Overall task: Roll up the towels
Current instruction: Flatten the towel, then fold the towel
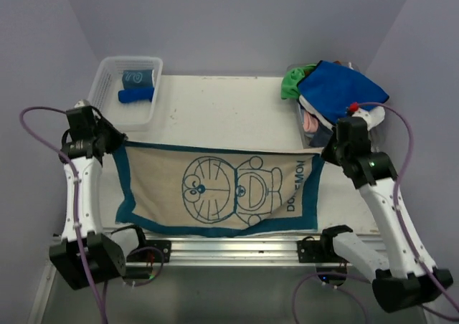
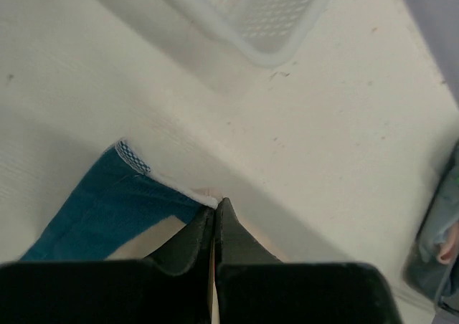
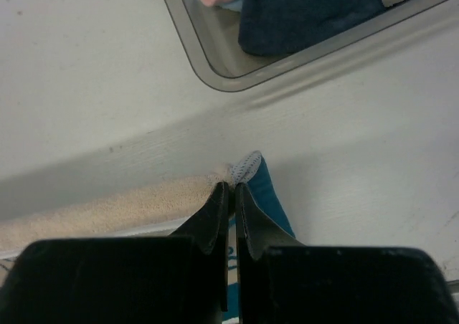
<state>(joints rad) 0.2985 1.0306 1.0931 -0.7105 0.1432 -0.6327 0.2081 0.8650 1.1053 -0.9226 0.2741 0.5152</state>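
This is a robotics lab cell, not a lived-in room. Plain lavender walls (image 1: 237,23) box in a bare white tabletop (image 1: 215,109) on three sides. Two white robot arms (image 1: 80,188) are bolted to an aluminium rail (image 1: 229,249) at its near edge, purple cables (image 1: 412,141) looping loose from them. A cartoon-printed towel (image 1: 215,188) stretches between the arms, near a clear mesh basket (image 1: 107,77).

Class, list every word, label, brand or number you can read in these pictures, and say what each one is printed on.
"DORAEMON": on the beige towel, running sideways along its right end; the middle letters sit in a crease and are unclear.
White marks on the rolled towel in the basket: too small to read.
Both wrist views: no text.
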